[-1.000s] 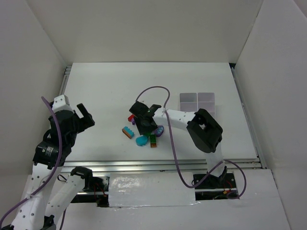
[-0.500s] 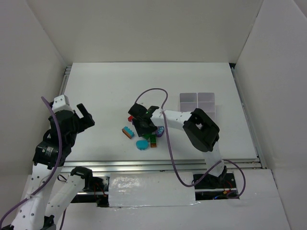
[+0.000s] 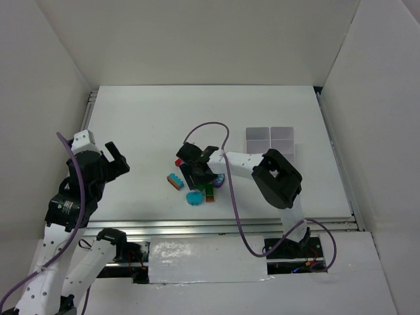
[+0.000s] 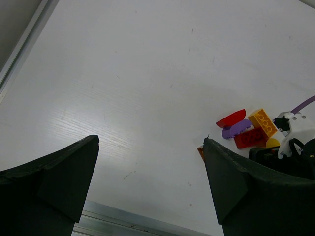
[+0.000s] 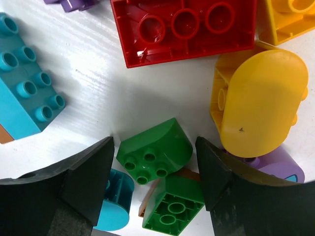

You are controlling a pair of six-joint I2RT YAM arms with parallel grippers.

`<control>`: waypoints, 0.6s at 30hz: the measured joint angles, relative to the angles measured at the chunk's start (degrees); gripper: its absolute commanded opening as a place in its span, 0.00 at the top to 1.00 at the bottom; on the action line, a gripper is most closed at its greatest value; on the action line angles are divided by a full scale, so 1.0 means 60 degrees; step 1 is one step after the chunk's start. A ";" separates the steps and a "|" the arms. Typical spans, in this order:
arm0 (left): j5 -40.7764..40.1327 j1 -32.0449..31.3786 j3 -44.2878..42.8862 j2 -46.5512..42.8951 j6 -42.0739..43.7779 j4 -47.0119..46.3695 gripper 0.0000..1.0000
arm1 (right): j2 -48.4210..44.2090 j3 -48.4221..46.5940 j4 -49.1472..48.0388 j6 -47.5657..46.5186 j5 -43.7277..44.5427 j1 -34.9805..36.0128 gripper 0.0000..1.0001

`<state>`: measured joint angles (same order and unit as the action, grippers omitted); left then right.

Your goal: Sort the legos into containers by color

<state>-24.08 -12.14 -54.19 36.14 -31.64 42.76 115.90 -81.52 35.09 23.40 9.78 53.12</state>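
The legos lie in a loose pile mid-table. My right gripper (image 3: 197, 172) hangs over the pile, open, one finger on each side of a green rounded brick (image 5: 155, 152) with a small gap at either finger. A green studded brick (image 5: 174, 206) lies just below it on an orange piece. Around them are a red brick (image 5: 184, 27), a yellow rounded brick (image 5: 261, 103), a teal brick (image 5: 24, 105) and a teal oval (image 5: 115, 201). The containers are a white tray (image 3: 270, 141) to the right of the pile. My left gripper (image 3: 115, 161) is open and holds nothing, far left of the pile.
In the left wrist view a red half-round (image 4: 231, 118), a purple piece (image 4: 236, 129) and a yellow brick (image 4: 263, 123) lie at the pile's far side. A metal rail (image 3: 216, 226) runs along the table's near edge. White walls enclose the table.
My right gripper has shifted slightly left and lower over the pile. The teal oval has slid a little toward the near edge. The left arm has not moved.
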 measured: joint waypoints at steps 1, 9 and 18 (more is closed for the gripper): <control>0.0000 0.0000 0.0000 0.0000 0.0000 0.0000 0.00 | -0.0015 0.0025 -0.0007 -0.0091 -0.0033 0.0000 0.27; 0.0011 0.0000 0.0000 0.0007 0.0004 -0.0004 0.01 | -0.0066 0.0084 0.0004 -0.0557 -0.0171 0.0000 0.47; 0.0066 0.0000 0.0004 0.0033 0.0011 -0.0047 0.00 | -0.0080 0.0084 -0.0029 -0.0729 -0.0157 0.0022 0.72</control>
<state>-23.68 -12.14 -54.17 36.34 -31.57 42.48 115.42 -81.01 34.92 19.03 8.84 53.25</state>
